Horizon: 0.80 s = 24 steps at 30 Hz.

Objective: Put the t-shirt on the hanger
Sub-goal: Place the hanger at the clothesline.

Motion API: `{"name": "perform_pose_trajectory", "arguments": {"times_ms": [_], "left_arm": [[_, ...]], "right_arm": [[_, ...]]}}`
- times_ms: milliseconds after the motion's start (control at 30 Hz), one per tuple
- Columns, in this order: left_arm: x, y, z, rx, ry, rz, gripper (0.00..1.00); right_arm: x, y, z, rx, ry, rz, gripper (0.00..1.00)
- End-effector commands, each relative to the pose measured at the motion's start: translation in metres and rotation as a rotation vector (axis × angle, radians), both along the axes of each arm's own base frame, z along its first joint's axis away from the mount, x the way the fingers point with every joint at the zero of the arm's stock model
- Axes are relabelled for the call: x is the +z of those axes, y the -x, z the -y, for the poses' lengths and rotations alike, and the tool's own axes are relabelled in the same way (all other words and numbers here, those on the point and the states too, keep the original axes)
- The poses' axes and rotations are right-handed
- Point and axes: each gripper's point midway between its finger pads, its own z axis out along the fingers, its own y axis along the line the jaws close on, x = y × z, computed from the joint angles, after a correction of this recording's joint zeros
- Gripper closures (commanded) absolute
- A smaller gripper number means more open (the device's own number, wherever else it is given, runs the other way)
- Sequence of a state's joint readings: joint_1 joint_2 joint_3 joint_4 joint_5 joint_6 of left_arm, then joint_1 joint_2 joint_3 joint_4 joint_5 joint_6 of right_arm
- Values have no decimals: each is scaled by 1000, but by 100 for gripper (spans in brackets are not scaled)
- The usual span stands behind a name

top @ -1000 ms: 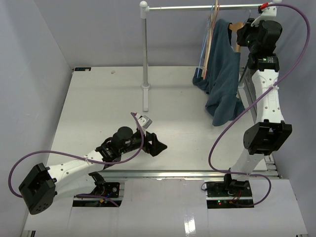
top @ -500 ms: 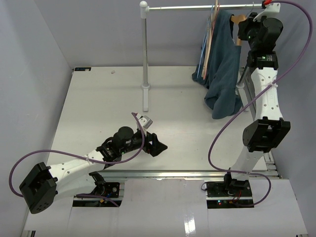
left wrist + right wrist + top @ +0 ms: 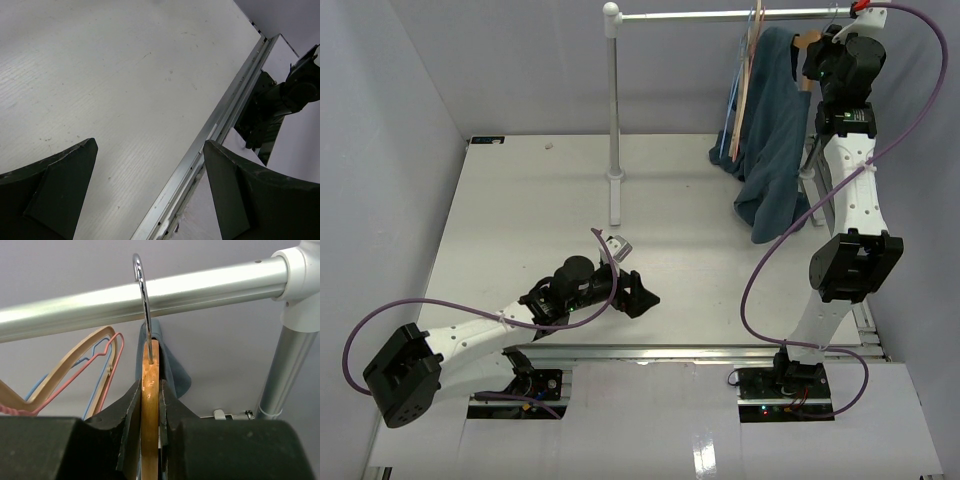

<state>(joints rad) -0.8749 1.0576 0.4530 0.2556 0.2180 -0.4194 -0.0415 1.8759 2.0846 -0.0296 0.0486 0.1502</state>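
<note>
Wooden hanger (image 3: 150, 371) pinched in right hand (image 3: 149, 384), hook (image 3: 143, 295) over rail (image 3: 210, 285), thin hangers (image 3: 113, 360) beside, left hand (image 3: 150, 145) splayed

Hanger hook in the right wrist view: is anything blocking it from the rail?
Nothing visible. The hook crosses the rail, with the right end effector shut on the hanger; the other hangers hang apart, off to the side.

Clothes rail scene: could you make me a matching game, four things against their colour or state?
1 t-shirt
2 wooden hanger
3 left gripper
4 right gripper

A open, low over the table
B dark teal, hanging below the rail
C shut on the wooden hanger
D light brown, metal hook

Pairs: 1-B, 2-D, 3-A, 4-C
</note>
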Motion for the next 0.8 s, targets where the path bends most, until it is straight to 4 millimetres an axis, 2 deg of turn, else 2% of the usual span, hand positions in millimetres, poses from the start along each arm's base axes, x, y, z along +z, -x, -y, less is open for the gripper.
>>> {"name": "perform_pose_trajectory", "arguments": {"times_ms": [0, 100, 300, 333, 400, 467, 533, 600, 667, 733, 767], "left_arm": [[17, 0, 7, -18, 37, 27, 2], [18, 0, 7, -19, 38, 28, 2], [19, 0, 6, -14, 39, 34, 2], [19, -1, 6, -11, 37, 36, 2], [17, -2, 6, -7, 32, 39, 2], [15, -4, 5, -1, 23, 42, 2], [12, -7, 4, 12, 4, 44, 2], [13, -9, 3, 22, -4, 52, 2], [17, -7, 3, 13, 8, 56, 2], [23, -3, 2, -3, 29, 65, 2], [27, -2, 1, -3, 40, 75, 2]], "right_arm": [[27, 2, 16, -81, 14, 95, 71], [27, 6, 10, -54, 7, 98, 57], [39, 18, 0, -40, 19, 112, 39], [43, 21, -2, -34, 17, 115, 34], [55, 29, -7, -24, 16, 125, 10], [68, 40, -10, -31, 13, 119, 10], [79, 59, -2, -78, -36, 98, 10], [77, 79, 6, -130, -94, 66, 10], [80, 107, -2, -145, -121, 50, 10], [42, 117, -1, -165, -131, -38, 10], [33, 125, -3, -158, -143, -54, 10]]}}
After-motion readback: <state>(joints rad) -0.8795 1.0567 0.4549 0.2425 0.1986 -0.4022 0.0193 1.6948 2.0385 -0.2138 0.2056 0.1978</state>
